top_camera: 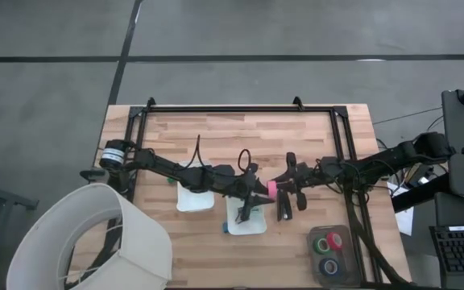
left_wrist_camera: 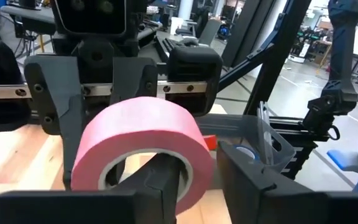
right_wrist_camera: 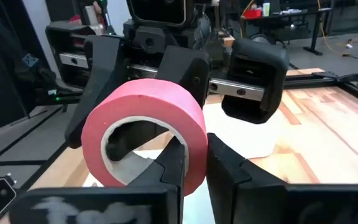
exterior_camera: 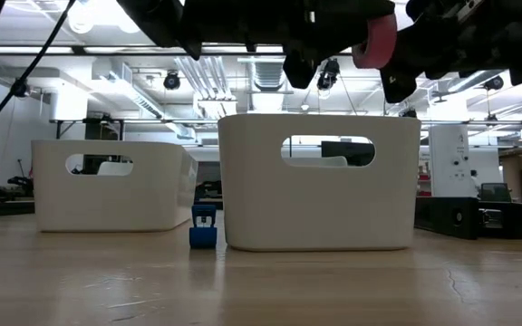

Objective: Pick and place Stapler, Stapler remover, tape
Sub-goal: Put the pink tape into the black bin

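Both claws meet on one pink tape roll (right_wrist_camera: 145,134) above the nearer white plastic bin (top_camera: 246,216), apparently a handover: the right gripper (right_wrist_camera: 194,163) pinches its wall, while the left gripper (left_wrist_camera: 194,163) seems half-parted, one finger through its core.

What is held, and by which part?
The pink tape roll, its wall pinched by the right gripper, one finger inside the ring; left gripper also at it.

Pink roll of tape with a pale core (right_wrist_camera: 143,132) is up off the table, standing on edge. Red (top_camera: 336,239), green (top_camera: 321,246) and blue (top_camera: 329,266) tape rings lie flat, clustered together. Slim black stapler (top_camera: 283,210) lies on the wood. Small blue stapler remover (exterior_camera: 203,226) stands upright.
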